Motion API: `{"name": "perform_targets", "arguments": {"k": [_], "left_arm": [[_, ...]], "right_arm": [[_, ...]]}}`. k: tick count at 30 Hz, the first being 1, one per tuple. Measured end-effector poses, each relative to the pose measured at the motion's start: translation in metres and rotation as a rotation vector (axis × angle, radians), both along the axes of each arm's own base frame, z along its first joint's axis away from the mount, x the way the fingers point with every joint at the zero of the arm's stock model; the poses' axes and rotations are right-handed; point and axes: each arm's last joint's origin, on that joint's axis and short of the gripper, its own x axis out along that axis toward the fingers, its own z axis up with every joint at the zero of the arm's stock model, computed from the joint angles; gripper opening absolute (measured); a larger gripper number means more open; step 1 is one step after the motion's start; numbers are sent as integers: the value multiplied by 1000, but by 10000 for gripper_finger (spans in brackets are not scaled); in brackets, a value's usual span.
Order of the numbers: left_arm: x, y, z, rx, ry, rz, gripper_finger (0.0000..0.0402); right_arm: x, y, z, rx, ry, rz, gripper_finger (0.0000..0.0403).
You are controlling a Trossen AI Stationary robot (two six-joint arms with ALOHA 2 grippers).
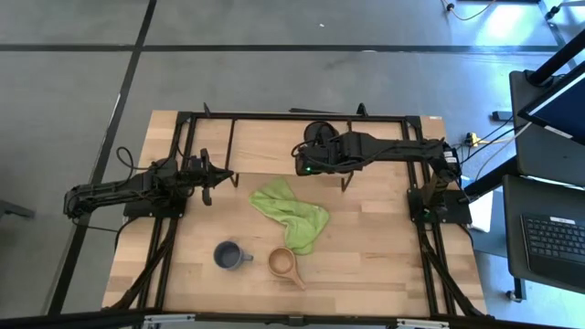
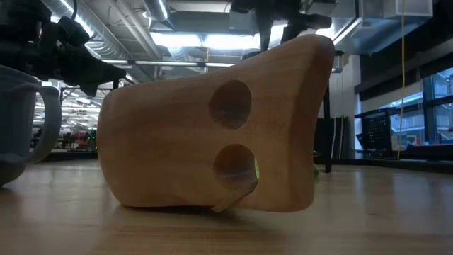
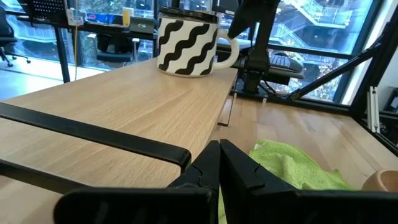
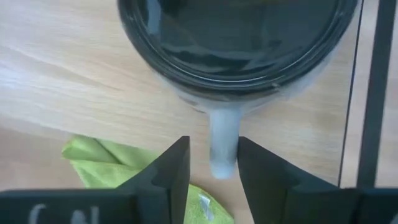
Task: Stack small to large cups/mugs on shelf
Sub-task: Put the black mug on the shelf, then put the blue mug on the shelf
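A large white mug with black wavy stripes and a dark inside (image 3: 186,43) stands on its base on the light wooden shelf (image 1: 265,137). It also shows in the high view (image 1: 320,133). My right gripper (image 4: 213,168) is open at the shelf's near edge, one finger on each side of the mug's handle. My left gripper (image 3: 219,163) is shut and empty at the shelf's left end (image 1: 207,179). The grey-blue mug (image 1: 228,255) and the tan wooden cup (image 1: 283,263) stand on the table near its front edge. My right gripper has its two fingers (image 4: 176,171) on either side of the striped mug's handle (image 4: 222,140), coming down from above. One finger stands hard by the handle; whether it touches I cannot tell. The mug stands upright on the shelf.
A crumpled green cloth (image 1: 291,213) lies on the table between the shelf and the two cups. The shelf's black metal frame (image 1: 210,117) runs around it. In the low view the wooden cup (image 2: 212,134) fills the middle and the grey-blue mug (image 2: 18,120) is at the left edge.
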Motion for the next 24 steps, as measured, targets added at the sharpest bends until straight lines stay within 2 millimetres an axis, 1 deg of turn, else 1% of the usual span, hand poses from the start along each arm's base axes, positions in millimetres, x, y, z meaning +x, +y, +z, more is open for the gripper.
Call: {"name": "perform_targets", "arguments": {"k": [4, 7, 9, 12, 15, 19, 21, 24], "left_arm": [[0, 0, 0, 0, 0, 0, 0], [0, 0, 0, 0, 0, 0, 0], [0, 0, 0, 0, 0, 0, 0], [0, 0, 0, 0, 0, 0, 0], [0, 0, 0, 0, 0, 0, 0], [0, 0, 0, 0, 0, 0, 0], [0, 0, 0, 0, 0, -1, 0], [0, 0, 0, 0, 0, -1, 0]], "right_arm": [[-6, 4, 20, -47, 0, 24, 127], [-11, 13, 34, -34, -11, 66, 121], [-11, 26, 40, 13, -32, 128, 120], [-10, 59, 41, 90, -77, 241, 119], [-9, 96, 33, 160, -114, 326, 119], [-15, 139, 16, 241, -125, 387, 119], [-17, 158, 4, 296, -129, 419, 119], [-14, 178, -16, 372, -166, 480, 119]]}}
